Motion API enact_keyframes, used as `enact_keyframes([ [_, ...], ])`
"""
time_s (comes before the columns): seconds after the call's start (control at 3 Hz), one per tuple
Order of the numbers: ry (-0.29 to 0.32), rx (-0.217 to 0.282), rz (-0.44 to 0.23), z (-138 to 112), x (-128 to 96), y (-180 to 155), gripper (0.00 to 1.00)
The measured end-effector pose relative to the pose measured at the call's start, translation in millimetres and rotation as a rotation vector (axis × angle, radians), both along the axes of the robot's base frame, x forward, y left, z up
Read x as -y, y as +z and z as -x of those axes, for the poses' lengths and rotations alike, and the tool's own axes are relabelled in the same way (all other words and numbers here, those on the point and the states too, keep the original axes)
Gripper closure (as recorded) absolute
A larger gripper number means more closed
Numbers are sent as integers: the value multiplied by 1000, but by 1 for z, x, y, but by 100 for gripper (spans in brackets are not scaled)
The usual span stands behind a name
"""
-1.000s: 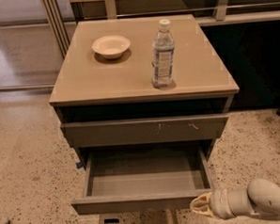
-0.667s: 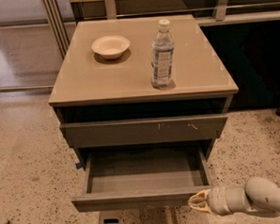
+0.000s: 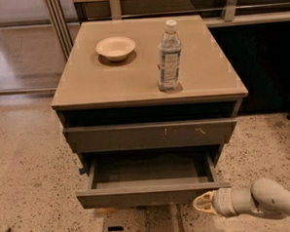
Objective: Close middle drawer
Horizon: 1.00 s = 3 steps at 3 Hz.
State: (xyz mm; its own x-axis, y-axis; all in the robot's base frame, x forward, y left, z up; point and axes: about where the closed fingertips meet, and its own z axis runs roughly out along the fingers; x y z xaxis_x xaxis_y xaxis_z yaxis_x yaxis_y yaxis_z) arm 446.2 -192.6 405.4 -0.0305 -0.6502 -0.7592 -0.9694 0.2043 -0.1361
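Observation:
The middle drawer [image 3: 151,194] is a plain grey-brown front with a grey inner box [image 3: 150,169]. It stands pulled out from the cabinet, below the upper front that bears pale scratch marks [image 3: 151,135]. My gripper [image 3: 203,203] comes in from the lower right on a pale arm. Its tip is at the lower right end of the middle drawer's front, touching it or very close to it. The drawer's inside looks empty.
On the cabinet top [image 3: 85,87] stand a white bowl [image 3: 115,47] and a plastic water bottle [image 3: 169,55]. Speckled floor lies all around. A metal frame [image 3: 57,25] stands behind on the left, and a dark panel [image 3: 264,63] on the right.
My gripper has moved a little left and up, to the drawer front. The middle drawer now stands slightly further in than before.

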Motion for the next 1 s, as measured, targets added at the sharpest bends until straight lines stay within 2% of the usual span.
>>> enact_keyframes([
  [0.33, -19, 16, 31, -8, -2, -2, 100],
  [1.0, -57, 62, 177, -36, -13, -5, 100],
])
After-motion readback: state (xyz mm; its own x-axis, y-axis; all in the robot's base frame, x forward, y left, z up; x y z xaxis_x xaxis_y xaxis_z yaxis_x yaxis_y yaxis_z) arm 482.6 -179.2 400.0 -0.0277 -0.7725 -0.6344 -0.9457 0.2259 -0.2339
